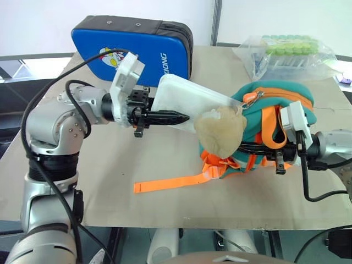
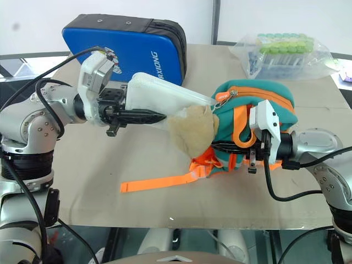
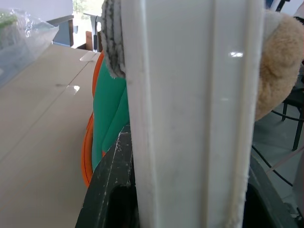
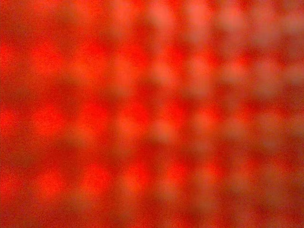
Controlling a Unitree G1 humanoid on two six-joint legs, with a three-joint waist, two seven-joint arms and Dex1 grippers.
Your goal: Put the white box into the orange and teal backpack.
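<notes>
There is one white box (image 1: 187, 99), one orange and teal backpack (image 1: 275, 118), one blue padded case (image 1: 132, 47) and one clear plastic bag (image 1: 289, 52) on the table (image 1: 82, 181). The left hand (image 1: 179, 117) holds the white box by its left end, up off the table, with its right end at the top of the backpack in the middle of the scene. The right hand (image 2: 223, 147) is shut on the backpack. A tan plush animal (image 1: 220, 129) hangs on the backpack, and one orange strap (image 1: 170, 181) lies flat on the near side. The left wrist view shows the box squeezed between dark fingers (image 3: 111, 190). The right wrist view shows blurry red cloth. The blue case reads "XIONG".
</notes>
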